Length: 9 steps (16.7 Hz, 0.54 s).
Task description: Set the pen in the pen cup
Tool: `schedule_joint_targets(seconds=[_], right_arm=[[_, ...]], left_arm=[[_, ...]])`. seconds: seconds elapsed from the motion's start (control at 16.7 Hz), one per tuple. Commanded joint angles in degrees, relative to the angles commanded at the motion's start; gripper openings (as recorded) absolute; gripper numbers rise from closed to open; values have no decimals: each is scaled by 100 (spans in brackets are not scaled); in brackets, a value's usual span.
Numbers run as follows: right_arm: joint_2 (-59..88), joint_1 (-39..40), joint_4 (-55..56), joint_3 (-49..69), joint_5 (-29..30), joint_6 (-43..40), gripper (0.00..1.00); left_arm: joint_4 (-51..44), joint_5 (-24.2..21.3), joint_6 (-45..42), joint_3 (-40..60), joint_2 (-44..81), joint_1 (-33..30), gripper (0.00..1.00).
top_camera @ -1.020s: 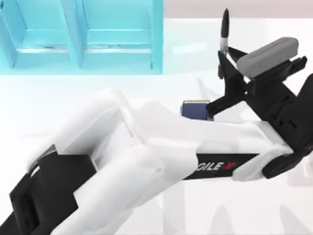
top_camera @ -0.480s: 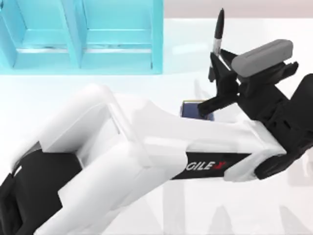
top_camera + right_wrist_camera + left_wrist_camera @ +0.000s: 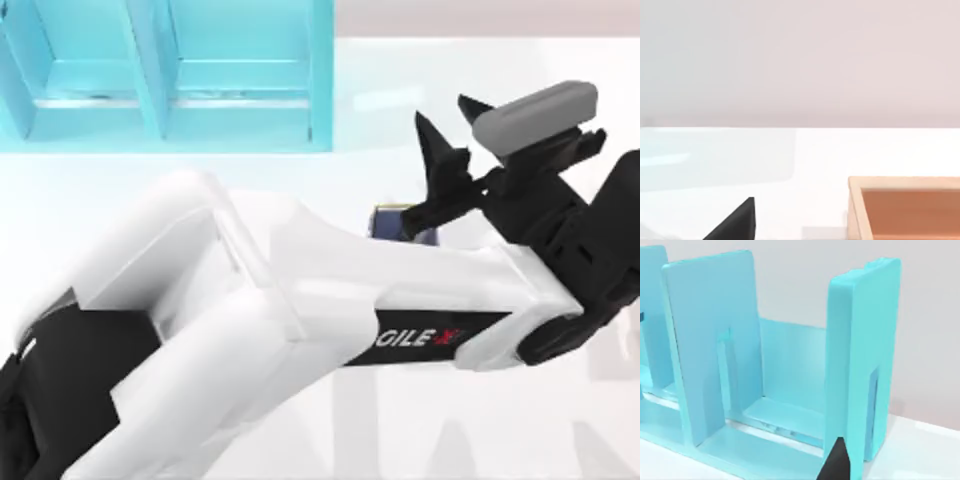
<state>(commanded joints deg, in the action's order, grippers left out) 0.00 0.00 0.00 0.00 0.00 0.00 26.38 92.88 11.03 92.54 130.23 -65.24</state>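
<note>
Gone from the left gripper (image 3: pixel 450 120) is the pen; its fingers now stand spread and empty above the pen cup (image 3: pixel 393 222), right gripper's state unclear.

- The big white arm (image 3: pixel 330 300) reaching across the top view has a black strip (image 3: pixel 430 338) on its side.
- White letters "GILE" are on that strip, with a red mark right after them.
- The start of the word is hidden.

Rendered tabletop (image 3: pixel 120 170) with turquoise shelf unit (image 3: pixel 165 75)
</note>
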Motion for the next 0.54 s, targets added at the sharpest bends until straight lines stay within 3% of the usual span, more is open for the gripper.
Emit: schedule_joint_targets(seconds=[0.18,0.54], right_arm=[[0,0,0,0,0,0,100],[0,0,0,0,0,0,100]], left_arm=[[0,0,0,0,0,0,98],[0,0,0,0,0,0,100]])
